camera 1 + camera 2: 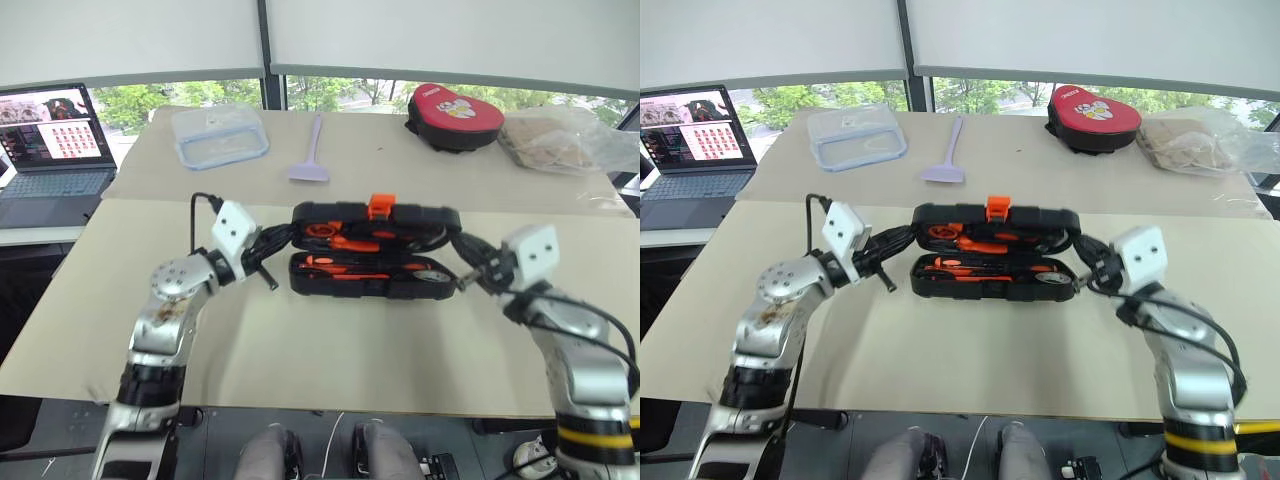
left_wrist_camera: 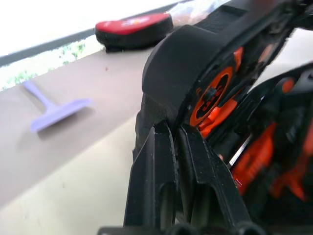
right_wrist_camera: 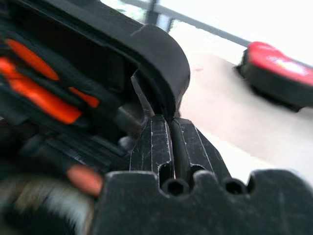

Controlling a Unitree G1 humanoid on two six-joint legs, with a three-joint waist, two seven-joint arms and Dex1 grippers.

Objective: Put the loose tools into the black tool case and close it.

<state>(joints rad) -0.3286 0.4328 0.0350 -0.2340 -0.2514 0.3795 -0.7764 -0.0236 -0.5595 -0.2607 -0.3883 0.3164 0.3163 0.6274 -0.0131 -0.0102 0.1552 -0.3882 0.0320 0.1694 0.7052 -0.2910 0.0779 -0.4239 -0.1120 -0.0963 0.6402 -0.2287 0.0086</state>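
Note:
The black tool case [image 1: 370,287] lies in the middle of the table with its lid [image 1: 400,214] tilted partly up, the orange latch [image 1: 379,206] on top. Orange-handled tools [image 1: 335,241] sit in the slots inside, and a small grey round piece [image 1: 1050,278] shows near the case's right end. My left gripper [image 1: 288,236] is at the lid's left corner, my right gripper [image 1: 454,241] at its right corner. In both wrist views the fingers [image 2: 154,161] [image 3: 154,142] stand nearly together, tips on the lid's rim.
Behind the case lie a lilac spatula [image 1: 312,160], a clear lidded container [image 1: 220,135], a red-and-black pouch [image 1: 455,115] and a plastic bag [image 1: 565,140]. A laptop [image 1: 50,150] stands on a side table at the far left.

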